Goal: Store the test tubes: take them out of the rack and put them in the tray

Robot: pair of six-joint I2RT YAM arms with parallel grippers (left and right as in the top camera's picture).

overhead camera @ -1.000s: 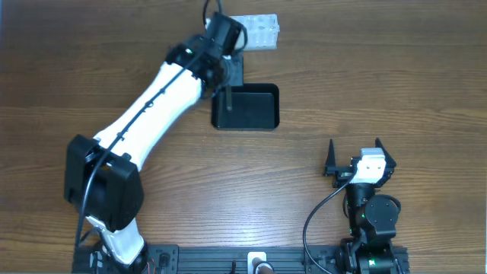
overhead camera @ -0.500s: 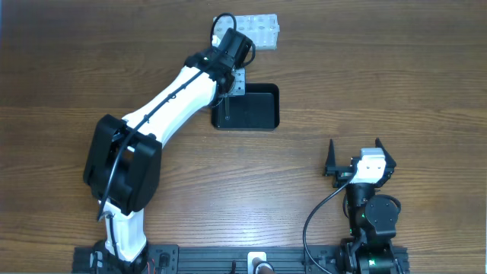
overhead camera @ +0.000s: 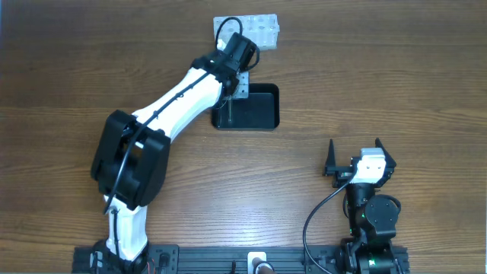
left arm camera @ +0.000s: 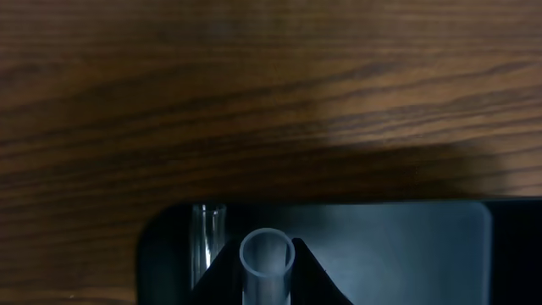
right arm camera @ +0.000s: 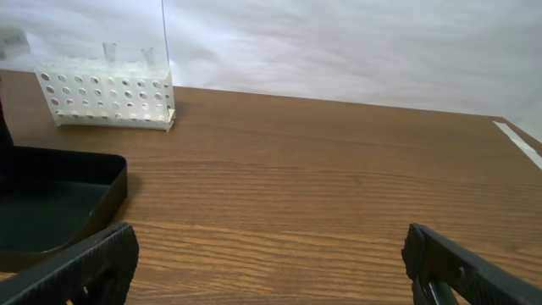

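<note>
In the left wrist view my left gripper (left arm camera: 268, 286) is shut on a clear test tube (left arm camera: 267, 252), whose open mouth faces the camera. It hangs over the left end of the black tray (left arm camera: 398, 254). A second tube (left arm camera: 207, 244) lies inside the tray along its left wall. From above, the left gripper (overhead camera: 238, 74) sits at the tray's (overhead camera: 262, 114) far left corner, just in front of the white rack (overhead camera: 255, 30). The rack (right arm camera: 106, 97) holds at least two tubes (right arm camera: 110, 51). My right gripper (overhead camera: 356, 161) rests open and holds nothing, near its base.
Bare wooden table surrounds the tray and rack. The left arm's white link (overhead camera: 179, 99) crosses diagonally from the bottom left toward the tray. Open table lies between the tray (right arm camera: 51, 203) and the right gripper (right arm camera: 271, 284).
The left arm has swung right, carrying its gripper and tube from the rack's left end to above the tray's far left corner. The right arm has not moved.
</note>
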